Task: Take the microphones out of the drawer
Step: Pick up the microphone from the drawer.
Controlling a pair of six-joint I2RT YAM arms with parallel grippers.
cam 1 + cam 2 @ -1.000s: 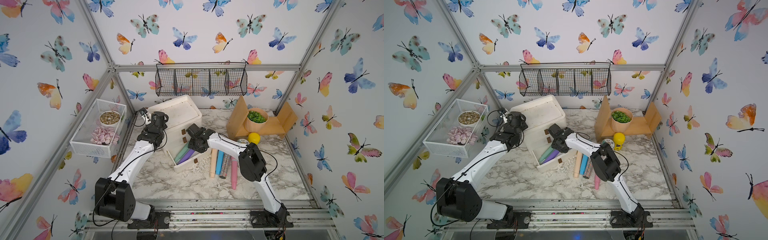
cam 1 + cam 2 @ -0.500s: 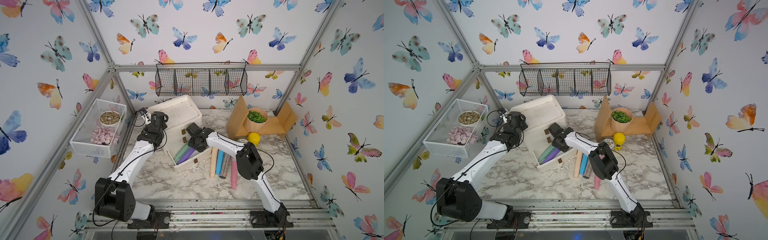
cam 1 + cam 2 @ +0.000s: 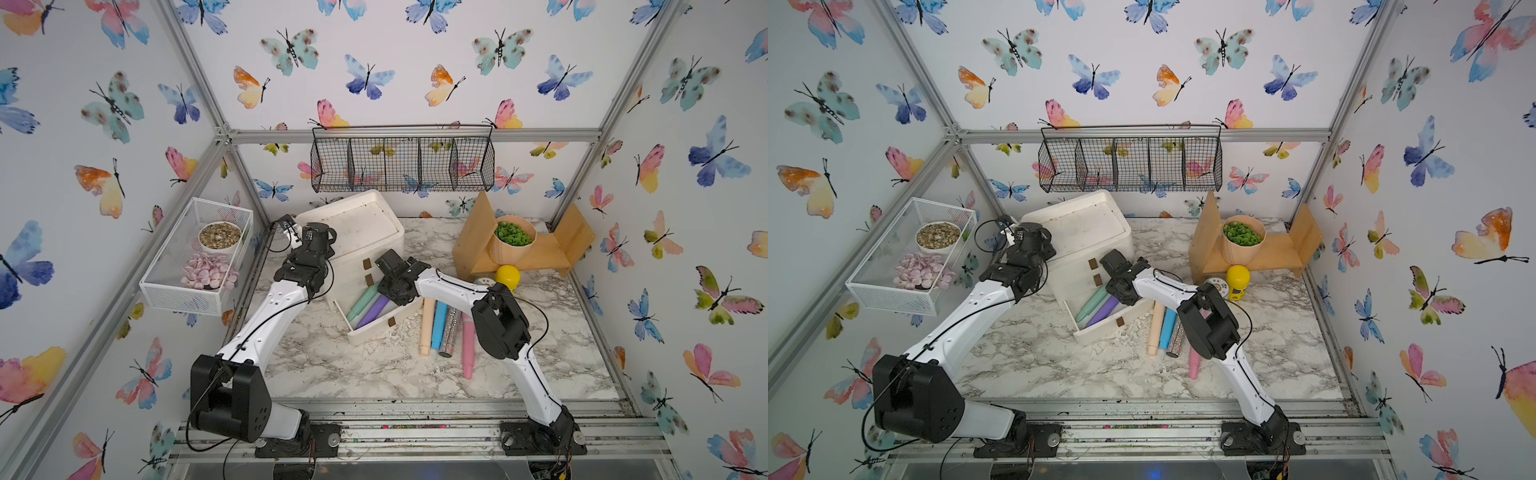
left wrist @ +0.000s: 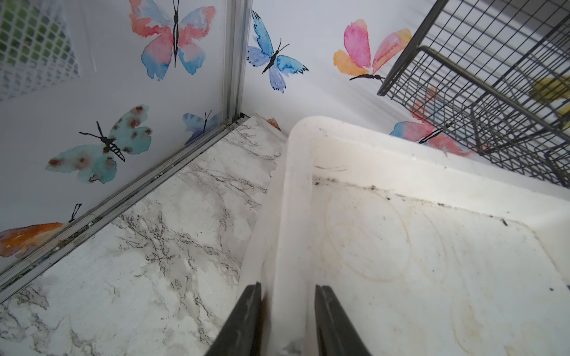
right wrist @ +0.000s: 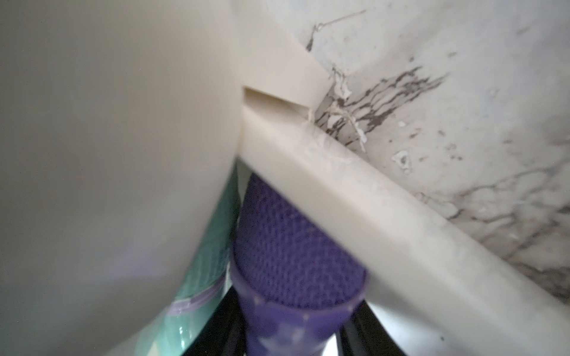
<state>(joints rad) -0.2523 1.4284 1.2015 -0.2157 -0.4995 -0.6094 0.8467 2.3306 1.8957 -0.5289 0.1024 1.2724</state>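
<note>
purple microphone (image 5: 296, 262) blurred — handle cut off, teal microphone (image 5: 200, 277) half hidden

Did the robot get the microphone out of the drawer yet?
Not yet. Done: the drawer is open, and four microphones lie on the table beside it. In hand: the left gripper clamps the white box's rim; the right gripper straddles the purple microphone inside the drawer. Left: lifting it out; the green microphone waits there too.

matt white plastic drawer (image 3: 384, 328), veined marble-look table (image 3: 332, 365), metal wire basket (image 3: 402, 166).
</note>
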